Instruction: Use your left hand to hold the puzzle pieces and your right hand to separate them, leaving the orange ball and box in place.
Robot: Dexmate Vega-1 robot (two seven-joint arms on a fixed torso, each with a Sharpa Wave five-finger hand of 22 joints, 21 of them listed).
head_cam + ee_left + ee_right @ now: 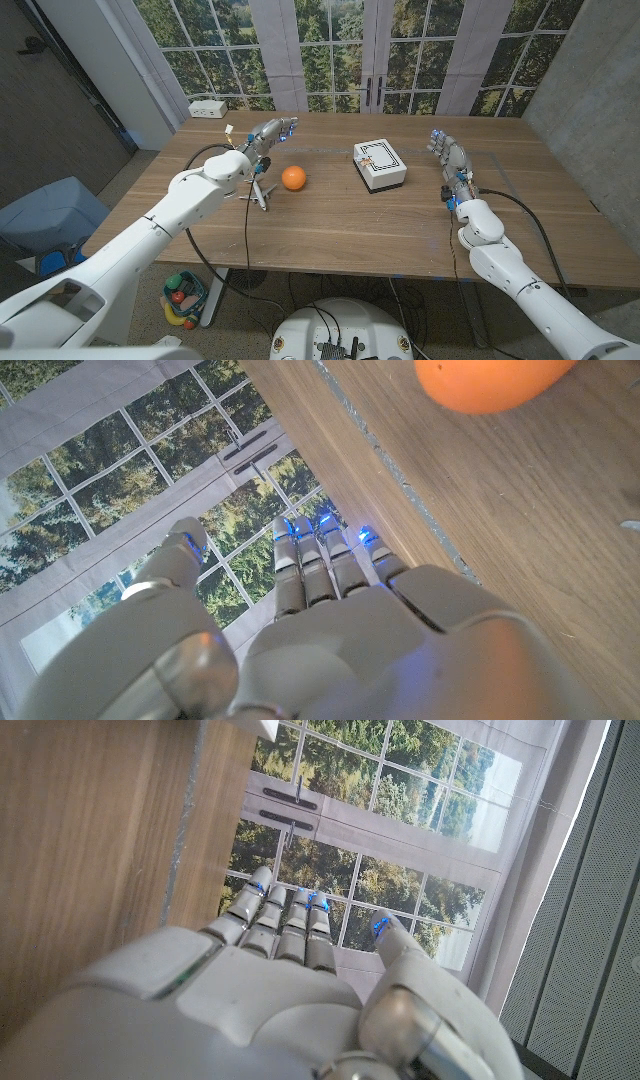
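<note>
On the wooden table [330,215] sits an orange ball [293,178], a little left of the middle. Just beside it, on its left and a bit nearer the robot, lie the puzzle pieces [260,194]. They are small and silver-grey, and they look joined together, but they are too small to see well. To the right of the ball, apart from it, sits a white box [380,165] with thin dark lines on its top.

Over the table, the left hand [270,133] reaches out past the puzzle pieces, toward the far edge. Its fingers are straight and lie close side by side, with the thumb out to one side. It holds nothing and touches neither the pieces nor the ball. From the left wrist, the ball [487,382] shows on the wood beyond the fingertips [330,545].

Over on the right side, well apart from the box, the right hand [452,160] stands up on its edge. Its fingers [290,925] are straight and close together, and it holds nothing too.

Behind the table are big windows [330,50] with green trees outside.
</note>
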